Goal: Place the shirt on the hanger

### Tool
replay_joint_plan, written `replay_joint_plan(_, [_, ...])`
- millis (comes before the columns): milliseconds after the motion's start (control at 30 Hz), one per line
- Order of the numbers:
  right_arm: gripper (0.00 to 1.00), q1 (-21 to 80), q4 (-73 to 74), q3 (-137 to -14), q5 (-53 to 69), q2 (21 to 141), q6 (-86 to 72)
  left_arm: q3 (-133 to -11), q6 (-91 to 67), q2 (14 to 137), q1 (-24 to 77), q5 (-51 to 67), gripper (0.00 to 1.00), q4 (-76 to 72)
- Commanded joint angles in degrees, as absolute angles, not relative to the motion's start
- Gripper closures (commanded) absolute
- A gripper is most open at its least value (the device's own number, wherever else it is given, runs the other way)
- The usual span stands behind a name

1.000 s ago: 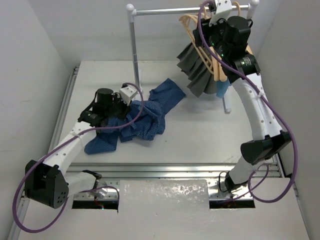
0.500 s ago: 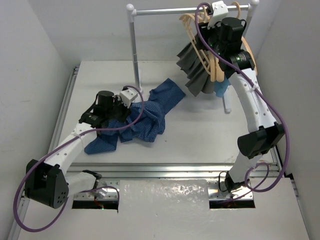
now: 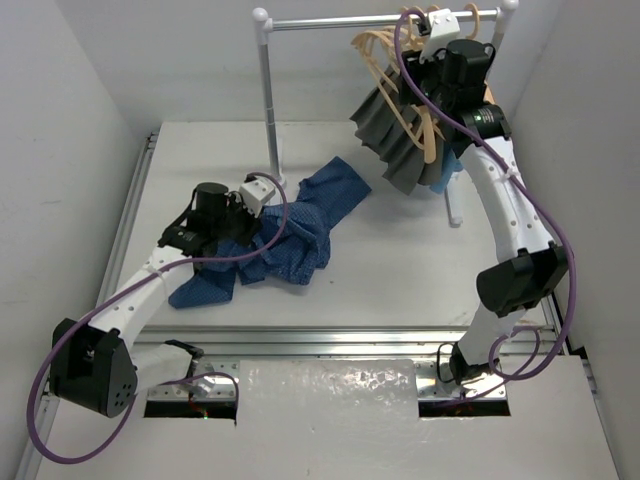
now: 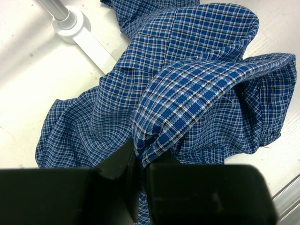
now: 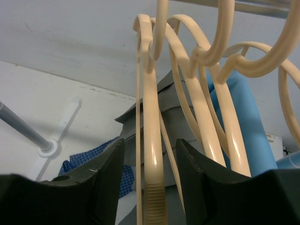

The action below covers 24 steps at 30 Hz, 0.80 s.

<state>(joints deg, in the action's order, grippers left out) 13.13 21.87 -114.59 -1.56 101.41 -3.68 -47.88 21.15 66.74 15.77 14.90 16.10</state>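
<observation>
My R gripper (image 5: 150,154), jaws spread, straddles the hanger (image 5: 151,93) on the rail (image 3: 340,21) at 1 o'clock, its arm running 12-to-6 between them. L gripper (image 4: 138,164) pinches the shirt (image 4: 197,84), heaped on the table (image 3: 400,280) twd 9 o'clock.

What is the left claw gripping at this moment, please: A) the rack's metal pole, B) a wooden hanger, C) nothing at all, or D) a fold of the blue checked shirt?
D: the left wrist view shows the left claw shut on a pinched fold of the shirt, with cloth bunching up from between its jaws.
</observation>
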Motion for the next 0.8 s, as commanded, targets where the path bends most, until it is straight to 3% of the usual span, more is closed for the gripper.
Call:
replay_joint_plan(0, [0.52, 12.7, 19.5, -114.1, 1.7, 100.8, -4.1, -47.7, 21.3, 65.4, 15.4, 15.8, 1.0, 13.9])
replay_joint_plan(200, [0.56, 12.6, 19.3, -114.3, 3.5, 102.8, -3.5, -47.9, 21.1, 65.3, 15.4, 15.9, 1.0, 14.1])
replay_joint_plan(333, [0.7, 12.6, 17.8, -113.1, 5.9, 102.3, -3.2, -47.9, 21.4, 65.0, 15.4, 15.9, 1.0, 14.2])
replay_joint_plan(367, [0.77, 12.6, 17.4, -112.6, 8.2, 101.9, -3.2, -48.0, 21.4, 65.0, 15.4, 15.9, 1.0, 14.4])
replay_joint_plan(567, [0.96, 12.6, 13.6, -108.4, 11.3, 97.6, -2.7, -47.8, 21.4, 64.9, 15.4, 15.8, 1.0, 14.2])
replay_joint_plan(767, [1.0, 12.7, 13.7, -110.4, 11.5, 96.9, -2.1, -48.0, 21.3, 64.8, 15.4, 15.9, 1.0, 14.2])
